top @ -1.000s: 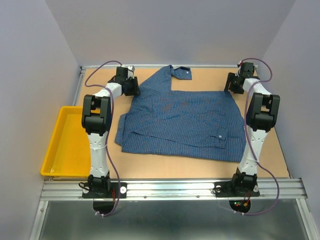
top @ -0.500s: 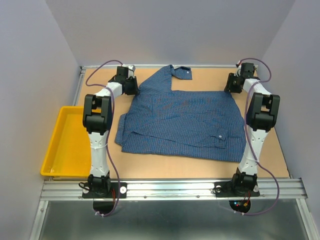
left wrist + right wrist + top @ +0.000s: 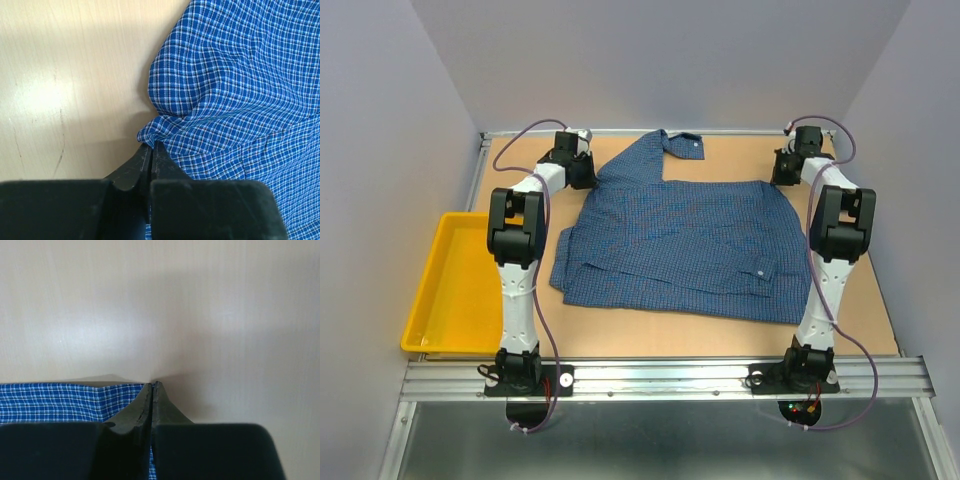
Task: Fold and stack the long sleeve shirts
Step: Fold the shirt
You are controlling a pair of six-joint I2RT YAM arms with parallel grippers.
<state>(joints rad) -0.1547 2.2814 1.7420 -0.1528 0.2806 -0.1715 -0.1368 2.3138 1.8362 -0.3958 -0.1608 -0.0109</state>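
One blue checked long sleeve shirt [image 3: 680, 240] lies spread on the wooden table, with a sleeve running to the far edge and ending in a cuff [image 3: 686, 143]. My left gripper [image 3: 588, 176] is at the shirt's far left corner. In the left wrist view that left gripper [image 3: 150, 146] is shut, and a fold of the checked cloth [image 3: 240, 100] is pinched at its tips. My right gripper [image 3: 782, 174] is at the far right corner. Seen from the right wrist, the right gripper [image 3: 151, 385] is shut on the cloth edge [image 3: 50, 400], and checks show between its fingers.
A yellow tray [image 3: 450, 290] hangs off the table's left side. The far rail of the table [image 3: 740, 131] runs just behind both grippers. Bare wood [image 3: 650, 335] lies between the shirt and the arm bases.
Both grippers have closed from partly open to shut on the shirt's far corners. The right wrist has shifted slightly to the left. The shirt has hardly moved.
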